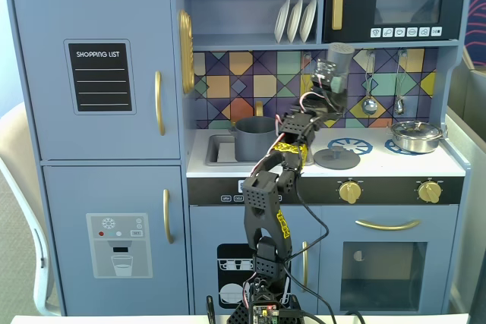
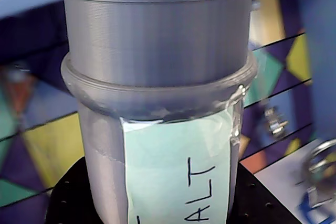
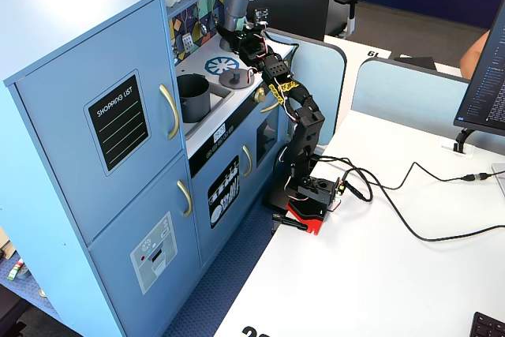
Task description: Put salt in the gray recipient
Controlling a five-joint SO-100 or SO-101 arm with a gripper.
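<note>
One fixed view faces the toy kitchen [image 1: 99, 149] squarely from the arm's base; another looks down obliquely from its 8 o'clock side. Both share the countertop [image 3: 207, 65]. The wrist view sits tight against the salt shaker [image 2: 157, 77].

Your arm, raised and reaching forward

Your pincer [image 1: 336, 73] sits high at the end of the bent, extended arm [image 1: 266, 202], closed around the salt shaker [image 2: 157, 103], which it holds upright.

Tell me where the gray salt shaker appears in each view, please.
A fixed view: salt shaker upper centre-right, below the microwave.
Wrist view: salt shaker fills the middle.
A fixed view: salt shaker top centre.
Shared landmark: colourful tile backsplash.
</note>
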